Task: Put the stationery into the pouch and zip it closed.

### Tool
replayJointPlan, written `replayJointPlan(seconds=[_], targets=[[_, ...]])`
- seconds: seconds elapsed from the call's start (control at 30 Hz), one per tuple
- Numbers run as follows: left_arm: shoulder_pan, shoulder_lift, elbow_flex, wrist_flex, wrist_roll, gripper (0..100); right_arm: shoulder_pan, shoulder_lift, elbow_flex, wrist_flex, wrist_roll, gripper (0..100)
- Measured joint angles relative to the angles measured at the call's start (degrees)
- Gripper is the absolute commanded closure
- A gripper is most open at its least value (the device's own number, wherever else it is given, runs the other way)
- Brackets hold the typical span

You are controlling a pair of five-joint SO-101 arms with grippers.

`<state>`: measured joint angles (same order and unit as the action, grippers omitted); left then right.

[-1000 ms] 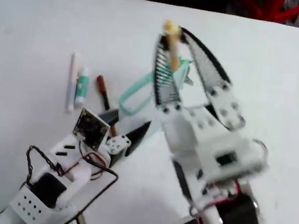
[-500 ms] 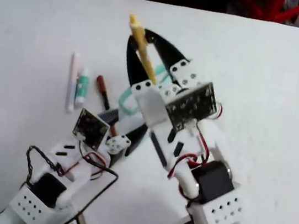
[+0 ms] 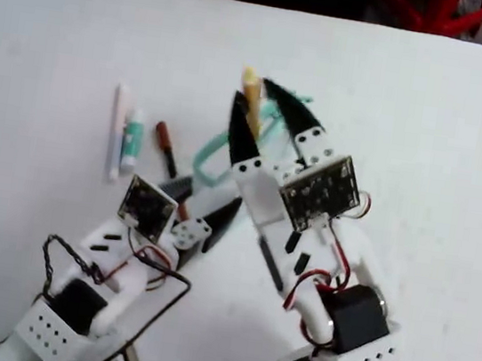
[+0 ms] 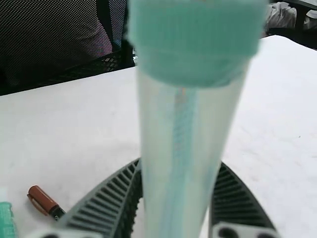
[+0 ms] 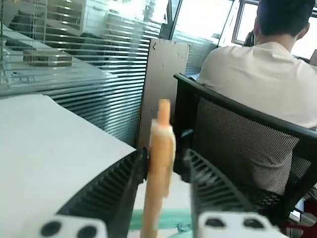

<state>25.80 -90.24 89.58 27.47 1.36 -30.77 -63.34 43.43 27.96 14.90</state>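
The right hand (image 3: 254, 102), clamped on the yellow-orange plastic pen (image 5: 159, 148), has swung from the upper left back toward frame centre. It is now over the translucent teal-rimmed pouch (image 4: 190, 148) pinched by the left hand (image 3: 204, 207) above the white worktop (image 3: 432, 100). Insertion looks close but is not yet done.

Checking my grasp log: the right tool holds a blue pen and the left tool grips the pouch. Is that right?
Not quite. The pen in the right tool is orange, not blue; the right wrist view shows it between the jaws. The left tool does grip the pouch.
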Motion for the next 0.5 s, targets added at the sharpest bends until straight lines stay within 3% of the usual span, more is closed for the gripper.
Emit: replayJointPlan(seconds=[0.3, 0.5], targets=[[-0.09, 0.00, 0.00, 0.00, 0.00, 80, 1.67, 0.00, -4.92, 6.24, -1.67, 75.8], [-0.09, 0.00, 0.00, 0.00, 0.00, 80, 12.04, 6.33, -13.63, 8.35, -11.25, 75.8]])
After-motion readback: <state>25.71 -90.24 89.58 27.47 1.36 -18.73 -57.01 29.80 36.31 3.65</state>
